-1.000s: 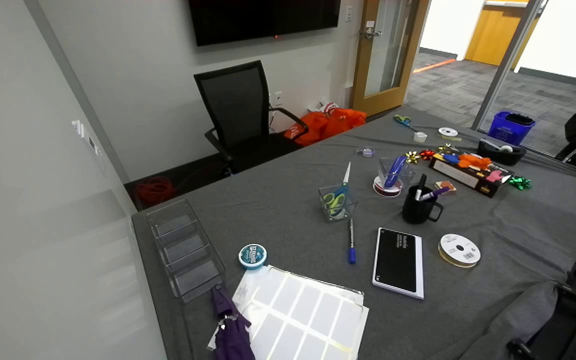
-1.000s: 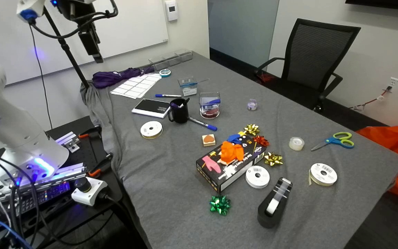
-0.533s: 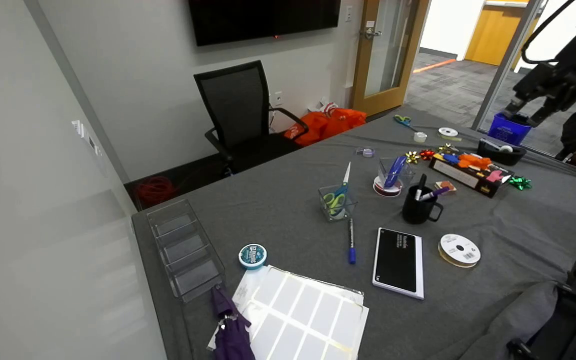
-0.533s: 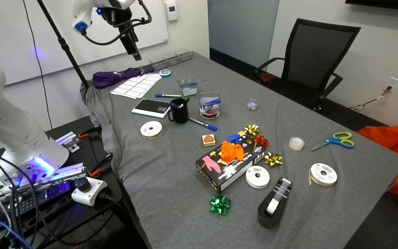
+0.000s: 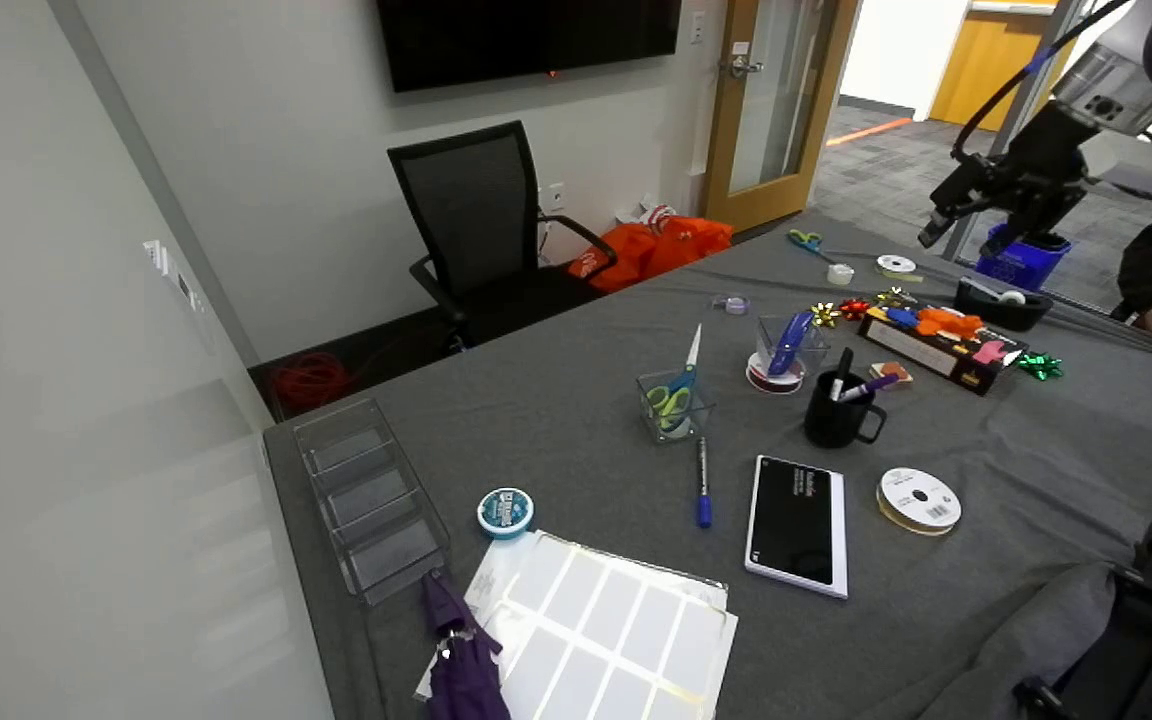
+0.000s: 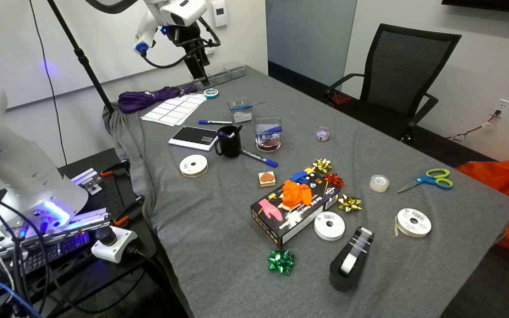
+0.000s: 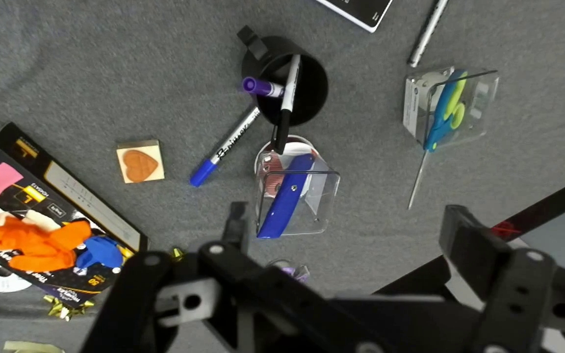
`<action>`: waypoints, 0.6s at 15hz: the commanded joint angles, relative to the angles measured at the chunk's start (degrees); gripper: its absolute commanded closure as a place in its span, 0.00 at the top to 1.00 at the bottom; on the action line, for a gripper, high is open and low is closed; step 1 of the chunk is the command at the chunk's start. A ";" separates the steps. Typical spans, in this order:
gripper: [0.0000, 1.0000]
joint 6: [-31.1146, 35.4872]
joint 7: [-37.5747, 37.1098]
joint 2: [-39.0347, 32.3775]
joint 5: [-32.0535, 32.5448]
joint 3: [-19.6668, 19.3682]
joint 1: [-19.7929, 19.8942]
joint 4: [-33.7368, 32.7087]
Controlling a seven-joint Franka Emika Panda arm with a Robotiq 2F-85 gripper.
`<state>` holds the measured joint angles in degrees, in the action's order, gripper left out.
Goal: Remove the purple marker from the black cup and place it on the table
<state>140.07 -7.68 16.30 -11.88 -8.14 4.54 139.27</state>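
Here's the Robotiq gripper (image 7: 347, 218), spread wide, nothing between its fingers (image 7: 474, 255), hanging well above the cloth-covered table (image 5: 556, 430). In the wrist view, first a clear square holder (image 7: 325, 206) with a blue tool (image 7: 285, 196) inside, then, farther up and left, there's the prize: the purple marker (image 7: 260, 87), leaning in the black mug (image 7: 315, 93), cap poking out over the rim on the handle side. And this is what the grab turns on! The marker's long axis runs nearly crosswise in that view, much the same line the jaws close along. As they stand they'd likely squeeze end to end, not across the barrel, so I'd want a turn of the wrist before dropping onto that cap. Watch the black-capped marker (image 7: 287, 104) too, crossing close by in the same mug; touching or not, can't tell. A blue-capped marker (image 7: 223, 149) lies on the table, one end right by the mug. Grasp, lift, set-down: all look yet to come.
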 commanded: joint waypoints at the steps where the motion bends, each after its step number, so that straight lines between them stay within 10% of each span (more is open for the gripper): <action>1: 1.00 1.84 -6.05 -4.17 4.16 2.25 2.14 -2.40; 9: 1.00 3.17 -3.71 -4.30 2.49 1.31 1.09 -1.24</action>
<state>141.26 -11.87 14.09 -9.07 -7.38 4.90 138.33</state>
